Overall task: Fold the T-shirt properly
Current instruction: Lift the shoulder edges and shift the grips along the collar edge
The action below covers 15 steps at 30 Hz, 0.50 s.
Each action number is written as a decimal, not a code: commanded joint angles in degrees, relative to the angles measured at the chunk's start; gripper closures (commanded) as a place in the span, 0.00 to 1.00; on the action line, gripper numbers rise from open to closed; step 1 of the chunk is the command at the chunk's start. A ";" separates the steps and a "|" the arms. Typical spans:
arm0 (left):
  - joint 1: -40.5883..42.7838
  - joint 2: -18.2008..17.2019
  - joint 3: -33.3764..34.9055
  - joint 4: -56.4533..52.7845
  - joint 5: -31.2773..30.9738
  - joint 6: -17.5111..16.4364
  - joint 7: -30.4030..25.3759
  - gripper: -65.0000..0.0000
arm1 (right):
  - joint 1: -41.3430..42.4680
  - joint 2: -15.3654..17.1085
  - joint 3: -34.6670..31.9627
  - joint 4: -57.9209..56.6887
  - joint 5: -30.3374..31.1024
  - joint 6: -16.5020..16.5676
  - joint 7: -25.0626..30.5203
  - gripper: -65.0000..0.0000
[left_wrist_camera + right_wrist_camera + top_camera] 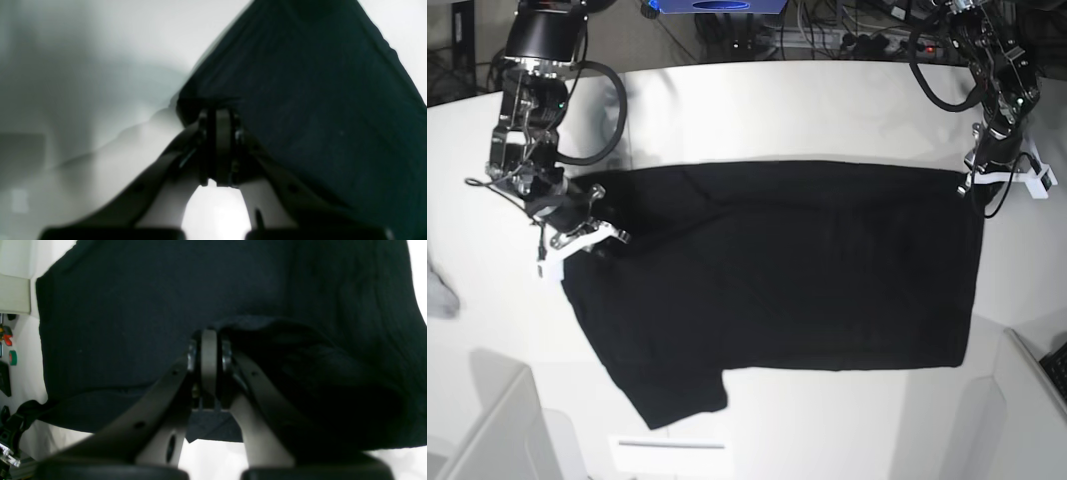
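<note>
Both arms (527,120) are black, jointed and cable-draped (loops trail off each), ending in pale grey fingers (208,363) with bright screws.

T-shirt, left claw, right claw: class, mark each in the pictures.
T-shirt (807,270), base view, middle of the body.
left claw (217,113), left wrist view, between the fingertips.
right claw (208,336), right wrist view, between the fingertips.

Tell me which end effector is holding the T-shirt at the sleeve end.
The right end effector, at the base view's left, shut on the T-shirt beside the upper sleeve. The left end effector grips the straight hem corner opposite.
</note>
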 commanded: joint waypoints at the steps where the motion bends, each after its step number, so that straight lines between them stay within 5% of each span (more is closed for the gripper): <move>1: -0.97 -0.69 -0.14 -0.04 -0.04 0.11 -1.09 1.00 | 1.43 0.49 0.12 -0.07 0.68 0.40 1.02 1.00; 15: -5.10 -1.04 -0.23 -3.29 -0.04 0.11 1.29 1.00 | 3.19 0.58 0.30 -4.46 0.68 0.40 2.61 1.00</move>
